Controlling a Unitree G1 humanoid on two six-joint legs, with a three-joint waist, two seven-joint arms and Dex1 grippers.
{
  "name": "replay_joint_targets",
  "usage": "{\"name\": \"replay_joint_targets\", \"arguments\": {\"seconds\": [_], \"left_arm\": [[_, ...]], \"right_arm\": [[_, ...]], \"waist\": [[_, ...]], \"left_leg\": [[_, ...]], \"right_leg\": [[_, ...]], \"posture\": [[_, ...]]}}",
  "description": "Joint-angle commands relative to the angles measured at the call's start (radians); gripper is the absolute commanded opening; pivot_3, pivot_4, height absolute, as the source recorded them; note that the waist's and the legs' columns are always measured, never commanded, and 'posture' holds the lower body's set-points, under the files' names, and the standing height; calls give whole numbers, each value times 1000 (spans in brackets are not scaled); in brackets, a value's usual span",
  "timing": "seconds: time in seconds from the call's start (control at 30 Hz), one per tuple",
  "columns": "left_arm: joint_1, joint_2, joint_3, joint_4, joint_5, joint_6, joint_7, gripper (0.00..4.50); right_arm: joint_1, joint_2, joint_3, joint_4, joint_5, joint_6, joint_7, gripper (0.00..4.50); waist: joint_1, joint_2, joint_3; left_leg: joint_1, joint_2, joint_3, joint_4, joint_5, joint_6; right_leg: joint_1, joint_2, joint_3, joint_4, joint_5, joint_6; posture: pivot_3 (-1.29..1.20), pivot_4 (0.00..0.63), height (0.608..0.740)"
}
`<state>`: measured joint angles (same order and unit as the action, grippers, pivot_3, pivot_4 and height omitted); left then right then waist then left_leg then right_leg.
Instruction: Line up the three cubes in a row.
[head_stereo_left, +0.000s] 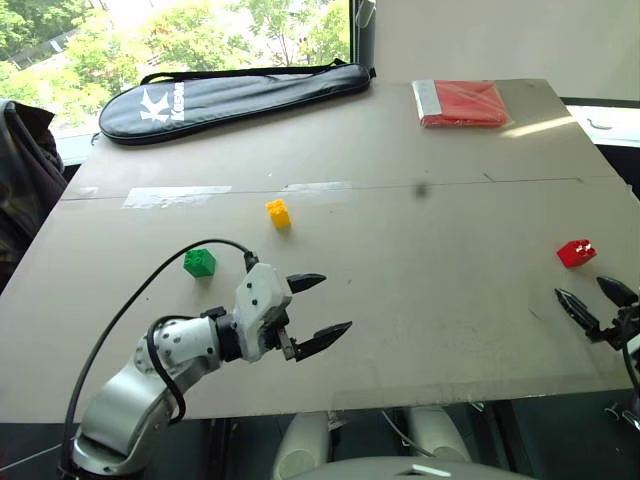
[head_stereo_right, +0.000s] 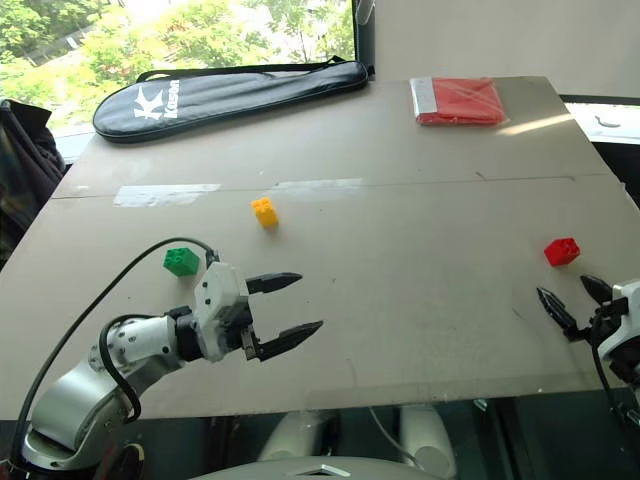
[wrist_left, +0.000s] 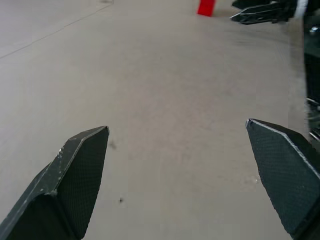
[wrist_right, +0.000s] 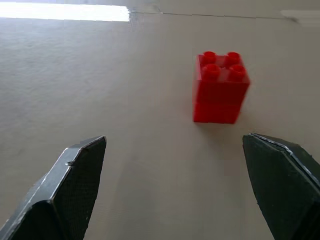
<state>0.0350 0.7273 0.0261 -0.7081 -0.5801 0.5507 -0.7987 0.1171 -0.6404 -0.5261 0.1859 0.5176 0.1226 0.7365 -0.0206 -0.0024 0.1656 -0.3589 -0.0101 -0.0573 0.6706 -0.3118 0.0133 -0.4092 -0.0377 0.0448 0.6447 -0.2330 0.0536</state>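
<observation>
A broad grey tabletop (head_stereo_left: 400, 300) stands before a window, with a black racket bag (head_stereo_left: 235, 95) and a flat red packet (head_stereo_left: 462, 103) at its far edge. The left gripper (head_stereo_left: 318, 310) hovers over the near part of the table, its two fingers spread wide and empty; the green cube (head_stereo_left: 199, 262) lies behind them to the left, the yellow cube (head_stereo_left: 278, 213) off to their far side. The right gripper (head_stereo_left: 597, 303) is likewise wide open and holds nothing. The red cube (wrist_right: 220, 87) sits upright just ahead of its fingertips, untouched.
</observation>
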Motion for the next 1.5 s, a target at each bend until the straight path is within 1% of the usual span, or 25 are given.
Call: {"name": "replay_joint_targets", "arguments": {"seconds": [0.03, 0.17, 0.33, 0.43, 0.53, 0.7, 0.77, 0.83, 0.9, 0.93, 0.97, 1.1, 1.27, 1.3, 1.37, 1.43, 1.5], "left_arm": [[-83, 20, -34, -33, -35, 46, -16, 4489], [-144, 25, -45, -36, -54, 86, -14, 4489], [-179, 27, -49, -50, -63, 110, -8, 4489], [-179, 27, -45, -53, -66, 115, -2, 4489], [-169, 33, -45, -55, -51, 109, 1, 4489], [-165, 26, -40, -58, -53, 102, 12, 4489], [-166, 27, -41, -57, -53, 96, 10, 4500], [-171, 26, -42, -54, -58, 94, 6, 4500], [-177, 28, -45, -53, -62, 92, -3, 4500], [-179, 28, -45, -52, -62, 92, -3, 4500], [-181, 27, -46, -50, -62, 93, -3, 4500], [-186, 26, -45, -48, -63, 95, -2, 4500], [-175, 30, -43, -47, -62, 96, -3, 4500], [-172, 31, -42, -45, -60, 96, -3, 4500], [-159, 38, -44, -38, -49, 92, -9, 4500], [-142, 49, -46, -32, -32, 83, -17, 4500], [-127, 56, -43, -33, -23, 74, -23, 4500]], "right_arm": [[-107, -67, 5, 164, -39, -30, 36, 4500], [-250, -104, 26, 345, -66, -49, 67, 4500], [-361, -125, 73, 454, -76, -49, 174, 4500], [-401, -126, 94, 495, -93, -74, 200, 4500], [-438, -115, 105, 526, -103, -84, 197, 4500], [-449, -91, 107, 540, -121, -118, 166, 4500], [-449, -84, 105, 541, -125, -126, 153, 3950], [-441, -77, 107, 538, -126, -133, 149, 3165], [-434, -72, 107, 532, -127, -138, 145, 2148], [-431, -71, 106, 528, -126, -138, 144, 1779], [-429, -69, 106, 524, -126, -139, 142, 1691], [-392, -53, 119, 452, -123, -128, 145, 1691], [-274, 42, 191, 117, -93, -31, 119, 1691], [-256, 62, 205, 60, -96, -14, 98, 1691], [-213, 138, 269, -108, -96, 39, 31, 1691], [-187, 210, 342, -228, -149, 72, -65, 1691], [-169, 255, 386, -306, -185, 110, -138, 1691]], "waist": [[0, 0, 0], [0, 1, 0], [2, 1, 0], [3, 1, 0], [3, 1, 0], [4, 1, 0], [4, 1, 0], [4, 1, 0], [4, 1, 0], [4, 1, 0], [4, 1, 0], [4, 1, 0], [1, 1, 0], [0, 1, 0], [0, 1, 0], [0, 1, 0], [3, 1, 0]], "left_leg": [[1, -1, 1, 0, 0, 0], [0, -3, 2, 0, 0, 0], [-1, -2, 0, 0, 0, 0], [-1, -1, -1, 0, 0, 0], [-1, -1, -1, 1, 0, 0], [-1, -1, -1, 1, 0, 0], [-1, -1, -1, 1, 0, -1], [-1, -1, -1, 1, 1, -1], [-1, -1, -1, 1, 1, -1], [-1, -1, -1, 1, 1, -1], [-1, -1, -1, 1, 1, -1], [-1, -1, -1, 1, 1, -1], [-1, 1, -2, 1, 1, -1], [-1, 1, -2, 1, 1, -1], [-1, 1, -2, 1, 1, -2], [0, 1, -2, 1, 2, -3], [0, 1, -2, 1, 2, -4]], "right_leg": [[0, 0, 0, 0, 0, 0], [0, 1, 1, 0, 0, 0], [-1, 1, 0, 1, 0, 0], [-1, 1, 1, 1, 0, 0], [-1, 0, 1, 1, 0, 0], [-1, 0, 1, 1, 0, 0], [-1, 0, 1, 1, 0, 0], [-1, 0, 1, 1, 0, 0], [-1, 0, 1, 1, 0, 0], [-1, 0, 1, 1, 0, 0], [-1, 0, 1, 1, 0, 0], [-1, 1, 1, 1, 0, 0], [-1, 1, 1, 2, 0, 0], [-1, 1, 1, 3, 0, 0], [-2, 1, 1, 5, 0, 0], [-2, 1, 1, 7, 0, 0], [-3, 1, 1, 8, 0, 0]], "posture": [[0, 150, 740], [0, 150, 740], [0, 150, 740], [0, 150, 740], [0, 150, 740], [0, 150, 740], [0, 150, 740], [0, 150, 740], [0, 150, 740], [0, 150, 740], [0, 150, 740], [0, 150, 740], [0, 150, 740], [0, 150, 740], [0, 150, 740], [0, 150, 740], [0, 150, 740]]}}
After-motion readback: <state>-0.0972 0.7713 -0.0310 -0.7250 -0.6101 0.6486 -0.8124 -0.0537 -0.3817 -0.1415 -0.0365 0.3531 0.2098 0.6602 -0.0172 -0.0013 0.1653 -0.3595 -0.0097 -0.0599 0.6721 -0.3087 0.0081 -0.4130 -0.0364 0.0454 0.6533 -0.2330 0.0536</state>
